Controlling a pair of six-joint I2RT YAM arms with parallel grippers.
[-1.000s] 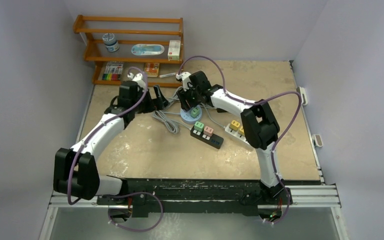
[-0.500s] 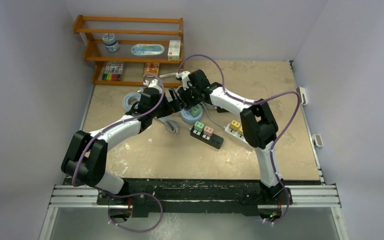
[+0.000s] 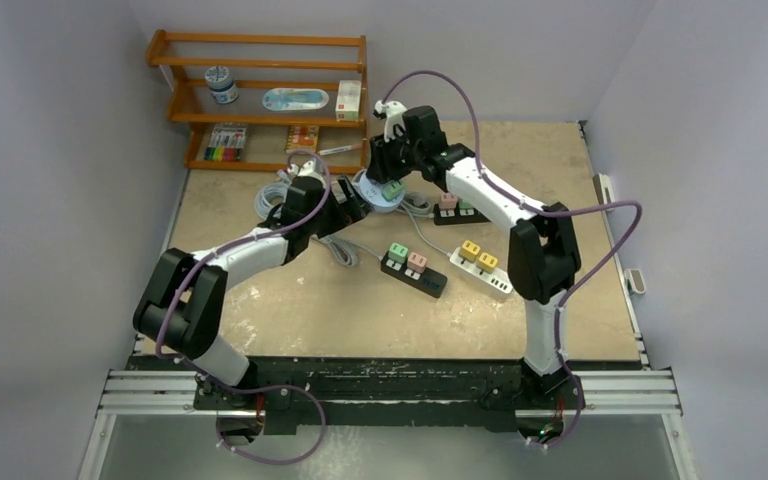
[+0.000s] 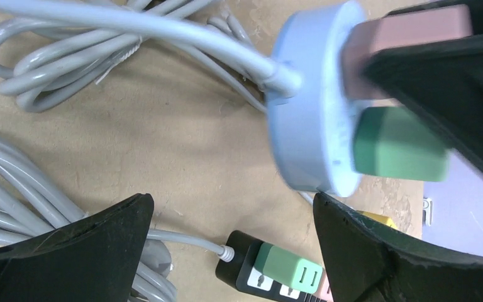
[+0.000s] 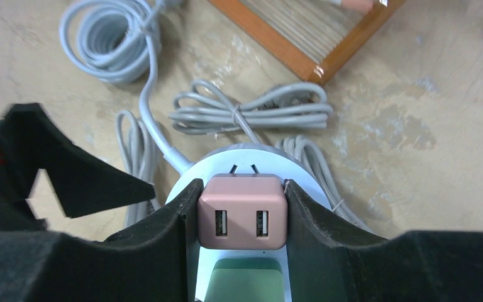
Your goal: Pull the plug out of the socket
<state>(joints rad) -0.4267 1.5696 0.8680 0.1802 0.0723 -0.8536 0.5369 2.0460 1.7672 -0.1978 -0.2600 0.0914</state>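
A pink plug (image 5: pixel 241 211) with two outlet slots sits in a round light-blue socket (image 5: pixel 182 189), next to a green plug (image 5: pixel 242 280). My right gripper (image 5: pixel 241 189) is shut on the pink plug's sides, and two dark slots of the socket show above it. In the top view the right gripper (image 3: pixel 392 178) holds the round socket (image 3: pixel 372 192) up off the table near the shelf. My left gripper (image 3: pixel 353 203) is open just left of it. In the left wrist view the socket (image 4: pixel 314 113) hangs beyond the left gripper (image 4: pixel 233 242), close to its right finger (image 4: pixel 365 251).
A black power strip (image 3: pixel 422 277) with green and pink plugs lies mid-table, and a white strip (image 3: pixel 497 280) with yellow plugs lies to its right. Another strip (image 3: pixel 457 208) lies behind. Grey cable coils (image 5: pixel 107 38) lie around. A wooden shelf (image 3: pixel 260 100) stands at the back left.
The right gripper closed on the pink plug and moved back and up, taking the round socket along. The left arm swung in from the left to the socket, still open.
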